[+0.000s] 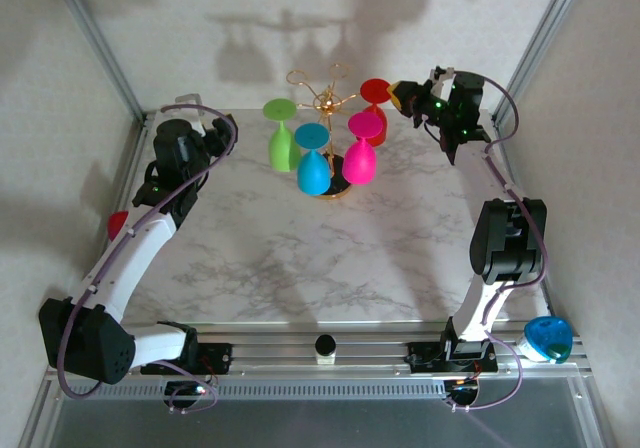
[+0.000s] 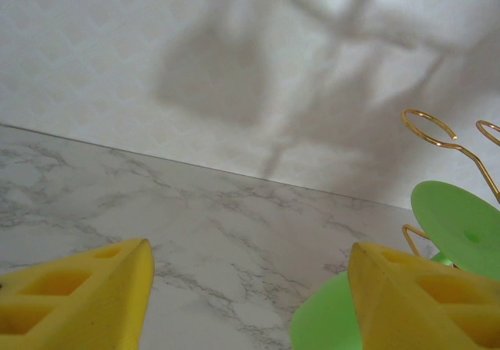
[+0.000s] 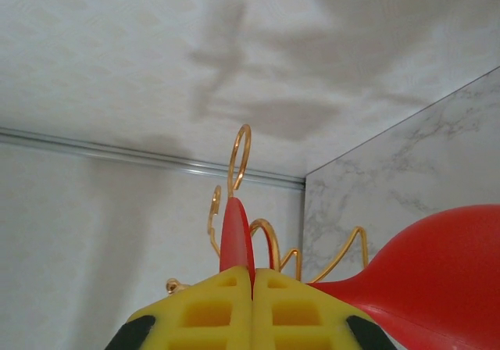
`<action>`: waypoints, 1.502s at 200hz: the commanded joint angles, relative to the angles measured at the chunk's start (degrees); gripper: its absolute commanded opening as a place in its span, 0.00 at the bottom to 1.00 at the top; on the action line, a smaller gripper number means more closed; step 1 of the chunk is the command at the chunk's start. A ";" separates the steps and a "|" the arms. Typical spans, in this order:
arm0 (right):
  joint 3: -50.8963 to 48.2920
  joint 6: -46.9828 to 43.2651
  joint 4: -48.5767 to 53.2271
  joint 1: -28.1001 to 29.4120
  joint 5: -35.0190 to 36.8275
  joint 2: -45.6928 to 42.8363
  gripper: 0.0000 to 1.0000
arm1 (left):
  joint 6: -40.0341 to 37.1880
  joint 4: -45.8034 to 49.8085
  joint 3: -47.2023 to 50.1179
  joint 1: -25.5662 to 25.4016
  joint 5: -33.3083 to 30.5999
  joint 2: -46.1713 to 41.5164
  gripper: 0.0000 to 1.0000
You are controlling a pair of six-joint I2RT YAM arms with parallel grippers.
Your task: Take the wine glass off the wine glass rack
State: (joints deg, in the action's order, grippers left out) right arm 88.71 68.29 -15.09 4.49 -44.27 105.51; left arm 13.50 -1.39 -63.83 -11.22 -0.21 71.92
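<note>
The wine glass rack (image 1: 322, 96) stands on the table (image 1: 300, 258) at the back, midway across. Four glasses hang from its arms, feet up. The leftmost glass (image 1: 281, 140) is on the left side and the front glass (image 1: 313, 168) is nearest the arms' bases. The front-right glass (image 1: 360, 156) hangs just beside that one, with the rightmost glass (image 1: 376, 96) behind it. The right gripper (image 3: 251, 276) sits right of the rack, pressed together on the edge of the rightmost glass's foot. The left gripper (image 2: 248, 244) is left of the rack, apart from the leftmost glass, with nothing between its spread jaws
</note>
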 commanded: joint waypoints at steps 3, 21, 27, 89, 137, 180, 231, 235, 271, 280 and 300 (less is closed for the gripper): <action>-0.29 4.44 -6.34 0.08 -2.44 0.21 0.00 | -0.93 0.01 0.31 -0.54 -0.76 -1.94 0.67; -0.29 6.37 -8.08 0.05 -2.82 0.47 0.00 | -0.84 0.03 0.38 -0.54 -0.76 -1.96 0.67; -0.29 6.72 -8.41 0.05 -2.92 0.46 0.00 | -0.84 0.05 0.38 -0.55 -0.76 -1.96 0.67; -0.21 6.45 -7.39 0.34 -3.06 -0.01 0.00 | -0.93 -0.09 0.39 -0.48 -0.89 -2.14 0.67; 1.24 3.69 -3.38 1.29 -2.85 0.12 0.00 | -0.75 -0.10 0.38 -0.50 -0.67 -2.05 0.67; 2.41 2.12 -1.18 1.73 -2.66 0.17 0.00 | -0.84 0.04 0.55 -0.55 -0.76 -2.26 0.67; 3.40 1.43 0.01 2.06 -2.67 0.39 0.00 | -0.81 -0.19 0.82 -0.48 -0.67 -2.40 0.67; 3.49 1.41 0.10 2.07 -2.67 0.47 0.00 | -0.88 -0.19 0.82 -0.52 -0.67 -2.40 0.67; 4.75 0.60 1.50 2.15 -2.58 0.71 0.00 | -0.85 -0.15 0.90 -0.50 -0.76 -2.49 0.67; 5.04 0.17 2.09 2.24 -2.54 0.68 0.00 | -0.84 -0.19 0.89 -0.54 -0.74 -2.44 0.67; 5.92 -1.13 4.05 2.48 -2.24 0.57 0.00 | -0.93 -0.17 0.98 -0.51 -0.90 -2.54 0.67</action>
State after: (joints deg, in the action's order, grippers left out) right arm 91.81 69.54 -12.64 6.33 -46.28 105.67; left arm 13.50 -1.37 -63.64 -11.22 -0.21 71.24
